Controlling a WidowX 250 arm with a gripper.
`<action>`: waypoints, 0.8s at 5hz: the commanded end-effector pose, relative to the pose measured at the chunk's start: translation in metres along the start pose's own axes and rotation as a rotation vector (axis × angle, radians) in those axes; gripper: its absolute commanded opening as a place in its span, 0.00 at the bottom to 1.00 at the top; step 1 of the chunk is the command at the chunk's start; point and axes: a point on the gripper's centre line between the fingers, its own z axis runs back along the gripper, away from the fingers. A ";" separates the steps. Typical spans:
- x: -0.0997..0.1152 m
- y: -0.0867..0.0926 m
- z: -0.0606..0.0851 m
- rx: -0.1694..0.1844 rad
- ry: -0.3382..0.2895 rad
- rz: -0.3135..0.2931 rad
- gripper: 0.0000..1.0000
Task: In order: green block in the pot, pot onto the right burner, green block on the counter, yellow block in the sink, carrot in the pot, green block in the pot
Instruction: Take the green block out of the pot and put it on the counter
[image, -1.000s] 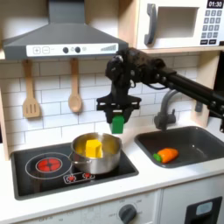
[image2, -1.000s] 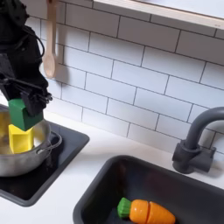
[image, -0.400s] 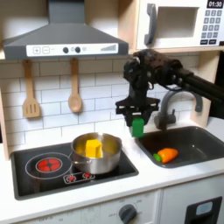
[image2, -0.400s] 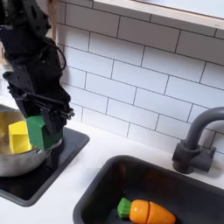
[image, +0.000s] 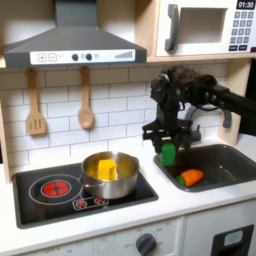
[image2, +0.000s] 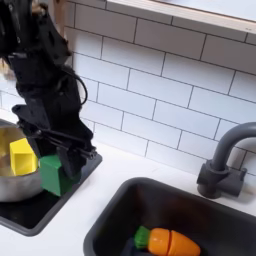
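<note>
Pot (image: 108, 175) sits on the black stovetop (image: 60, 195), toward its right edge in the first exterior view, over the right burner. Inside it: the yellow block (image: 105, 169), near the middle; in the second exterior view the yellow block (image2: 22, 156) shows above the rim of the pot (image2: 20, 185).

Gripper (image: 167, 152) is clamped on the green block (image: 168, 153), fingers pinching its sides. The block hangs in the air between stovetop and sink (image: 225, 158). In the second exterior view the green block (image2: 54, 174) is just beside the pot's outer wall, above the stovetop's right edge, gripper (image2: 58, 170) around it; whether the block touches the surface I cannot tell.

Sink basin holds the carrot (image: 189, 177), lying near the front-left corner in the first exterior view. In the second exterior view the carrot (image2: 167, 241) lies with its green end toward the stovetop.

Counter (image2: 75, 225): pale strip between stovetop and sink (image2: 120, 215).
</note>
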 end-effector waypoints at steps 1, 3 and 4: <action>-0.003 0.003 -0.020 0.028 0.025 0.032 0.00; -0.005 0.008 -0.037 0.046 0.036 0.053 0.00; -0.002 0.003 -0.048 0.037 0.061 0.055 0.00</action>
